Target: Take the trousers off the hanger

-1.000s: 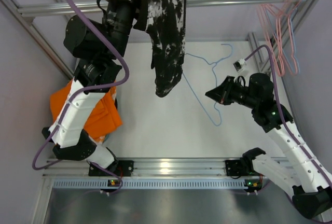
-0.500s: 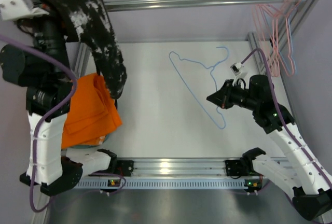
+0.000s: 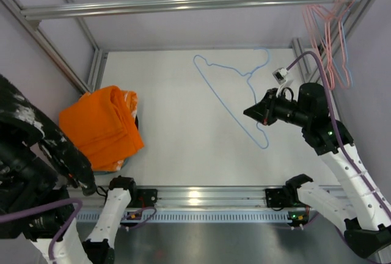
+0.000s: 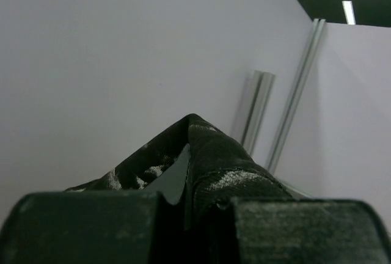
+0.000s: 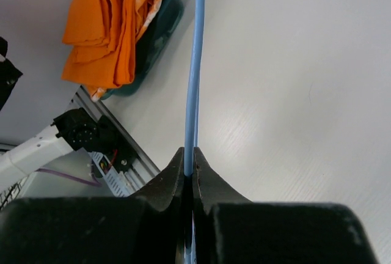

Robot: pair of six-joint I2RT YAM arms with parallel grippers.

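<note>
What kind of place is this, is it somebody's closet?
Probably a robot test lab, not a home closet. A white table sits inside a frame of metal bars, robot arms are bolted along its near edge, and pink hangers hang from the top bar.

Bright, even overhead light fills the top view, with faint shadows on the table and glare on the rail. The left gripper and right gripper look dark and blurred; lamps glow above the left gripper.
</note>
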